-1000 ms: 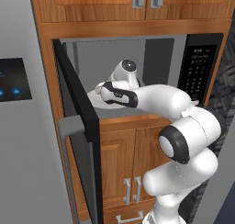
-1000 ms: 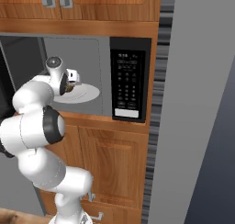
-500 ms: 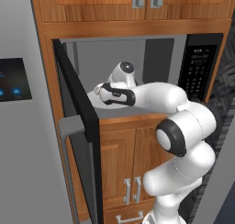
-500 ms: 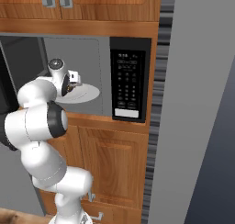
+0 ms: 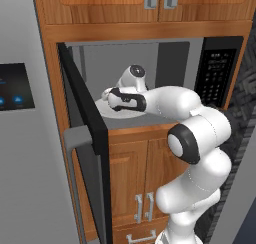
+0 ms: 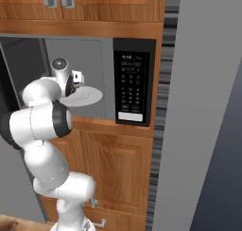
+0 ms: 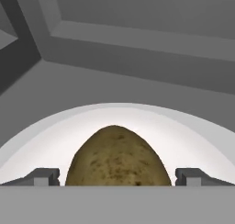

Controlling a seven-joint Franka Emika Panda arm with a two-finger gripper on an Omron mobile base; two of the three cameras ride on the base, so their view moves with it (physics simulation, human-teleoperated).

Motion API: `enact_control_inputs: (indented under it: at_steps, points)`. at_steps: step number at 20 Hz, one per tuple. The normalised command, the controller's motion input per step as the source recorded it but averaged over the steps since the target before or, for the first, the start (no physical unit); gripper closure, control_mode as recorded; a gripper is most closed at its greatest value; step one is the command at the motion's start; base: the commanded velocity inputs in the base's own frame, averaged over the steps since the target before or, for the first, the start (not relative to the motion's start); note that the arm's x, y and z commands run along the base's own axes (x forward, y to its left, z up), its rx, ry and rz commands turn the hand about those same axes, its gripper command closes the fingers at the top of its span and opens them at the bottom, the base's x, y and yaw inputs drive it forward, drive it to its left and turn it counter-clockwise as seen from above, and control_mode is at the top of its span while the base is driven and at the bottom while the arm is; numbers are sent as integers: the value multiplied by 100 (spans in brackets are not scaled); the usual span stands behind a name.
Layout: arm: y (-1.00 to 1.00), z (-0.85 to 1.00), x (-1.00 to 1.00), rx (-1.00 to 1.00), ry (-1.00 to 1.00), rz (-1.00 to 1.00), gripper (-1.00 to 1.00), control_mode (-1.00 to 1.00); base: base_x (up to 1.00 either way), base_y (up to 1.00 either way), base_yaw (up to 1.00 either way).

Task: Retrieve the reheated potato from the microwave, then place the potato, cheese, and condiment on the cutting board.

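Potato waits on the plate inside the open microwave

At bottom centre of the hand view we see the potato [image 7: 114, 159], egg-shaped, narrow end toward the frame's top, lying on the white plate [image 7: 183, 140] within the microwave [image 5: 220, 78]. Our jaws stand fully apart, one fingertip [image 7: 43, 176] either side, gripping nothing.

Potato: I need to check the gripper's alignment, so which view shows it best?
The hand view: the potato sits close and centred on the white plate, between the open gripper's tips. In the left base view the arm hides it; in the right, all but a small part.
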Motion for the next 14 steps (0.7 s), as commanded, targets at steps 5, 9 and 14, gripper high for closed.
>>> enact_control_inputs:
  at_steps: [5, 9, 14]
  points:
    - [4, -6, 12, 0, 0, 0, -100, -100, 0, 0, 0]
    - [5, -17, 0, 0, 3, 0, -100, -100, 0, 0, 0]
    - [9, -22, -4, 0, 4, 0, -100, -100, 0, 0, 0]
